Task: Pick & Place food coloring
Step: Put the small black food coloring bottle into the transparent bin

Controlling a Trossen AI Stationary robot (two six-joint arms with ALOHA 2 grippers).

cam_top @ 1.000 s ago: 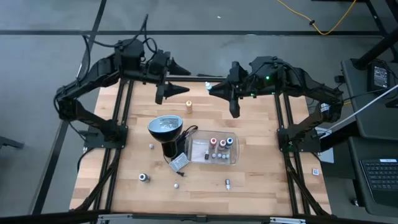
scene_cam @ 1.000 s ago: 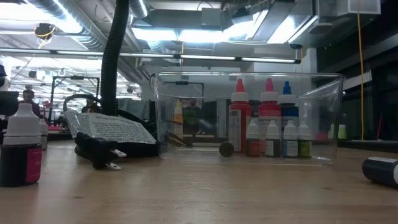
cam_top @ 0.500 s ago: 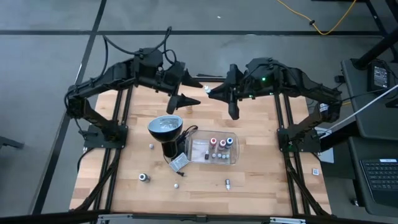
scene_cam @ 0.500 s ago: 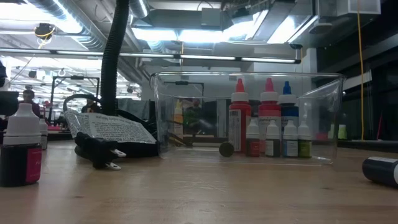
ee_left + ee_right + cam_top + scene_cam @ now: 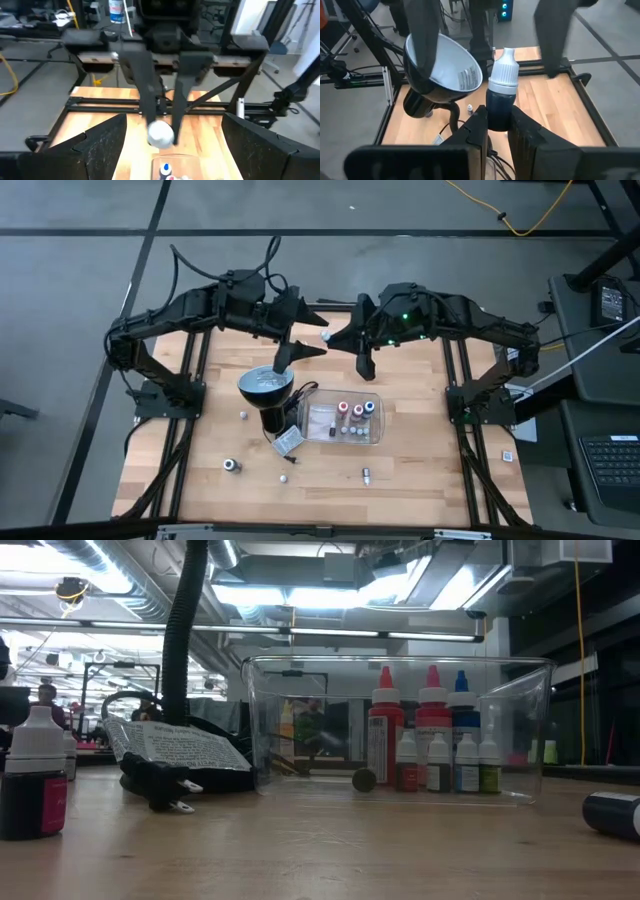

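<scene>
A dark, white-capped food coloring bottle [image 5: 501,90] is pinched lying over in the right gripper [image 5: 499,122], cap toward the left one, jaws narrowed on its body, above the far centre of the table [image 5: 420,480] in the high view. Opposite it, w/ fingers spread wide and nothing between them, the left gripper [image 5: 297,352] is poised just above the lamp [image 5: 266,388], upper centre of frame. The clear tray [image 5: 312,420], mid-frame, is already stocked w/ a row of bottles [image 5: 432,745] along its right half. Loose bottles [image 5: 231,465] are scattered nr the lower edge. Judged step: hand over to the left gripper. For a clean drop, the bottle is best brought in between the other arm's open fingers, then turned vertical, lowered into the tray's open left half, and released only once its base is seated, so the standing row isn't toppled.
</scene>
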